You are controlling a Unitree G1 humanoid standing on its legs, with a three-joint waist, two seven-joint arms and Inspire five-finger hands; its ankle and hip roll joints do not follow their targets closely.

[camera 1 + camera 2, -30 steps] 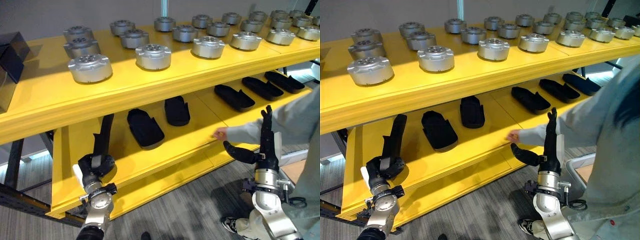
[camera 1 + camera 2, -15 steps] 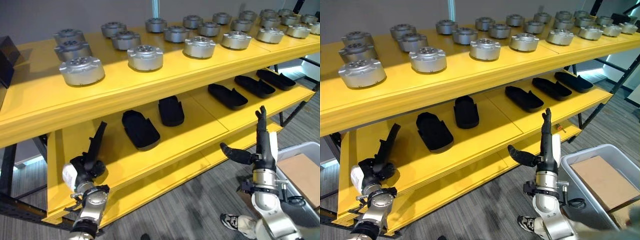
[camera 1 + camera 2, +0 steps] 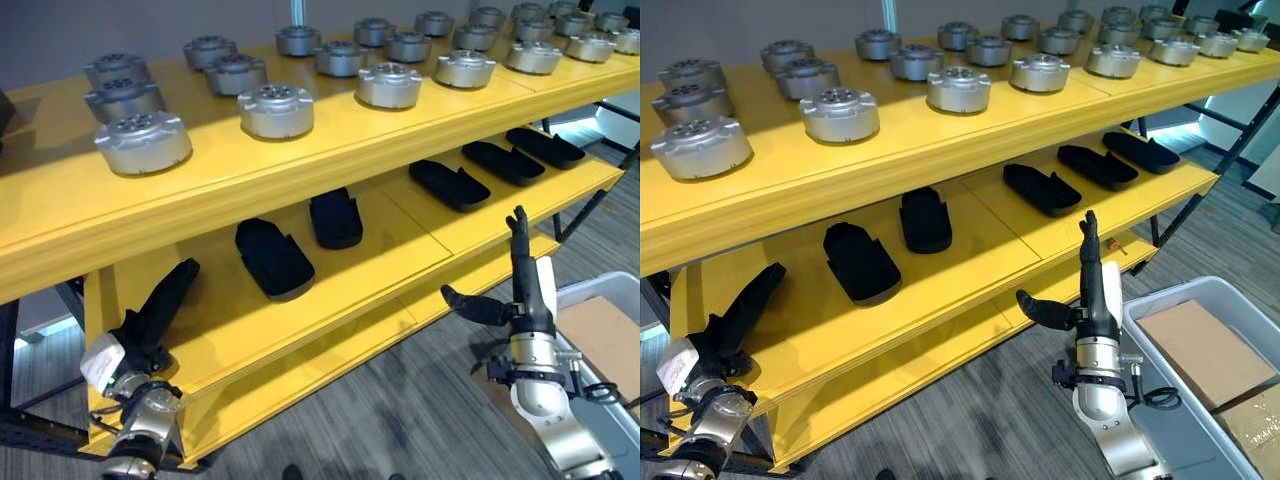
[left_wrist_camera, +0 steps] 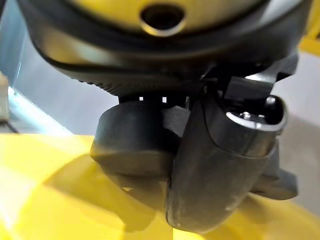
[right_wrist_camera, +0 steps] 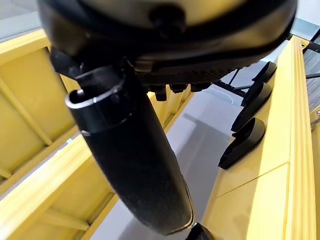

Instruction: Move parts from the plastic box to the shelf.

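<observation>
A pale plastic box [image 3: 1185, 291] stands on the floor at the lower right, with a brown cardboard sheet [image 3: 1205, 350] lying in it. Left of the box, my right hand [image 3: 524, 290] is raised before the shelf's lower edge. It is open, fingers straight up, thumb stuck out sideways, nothing in it. My left hand [image 3: 158, 308] is closed over the left end of the yellow middle shelf [image 3: 390, 245]. It holds a black moulded part, slanting up. Several black moulded parts [image 3: 272, 257] lie in a row on that shelf.
Several round silver metal parts [image 3: 276, 108] fill the yellow top shelf [image 3: 330, 150]. A lower yellow level [image 3: 320, 355] juts out beneath. Grey carpeted floor [image 3: 400, 420] lies between my hands. A dark diagonal brace [image 3: 1200, 180] stands at the shelf's right end.
The camera has swung right and down, bringing the plastic box into view. The person in grey who reached to the shelf has gone. My left hand has sunk and tilted over.
</observation>
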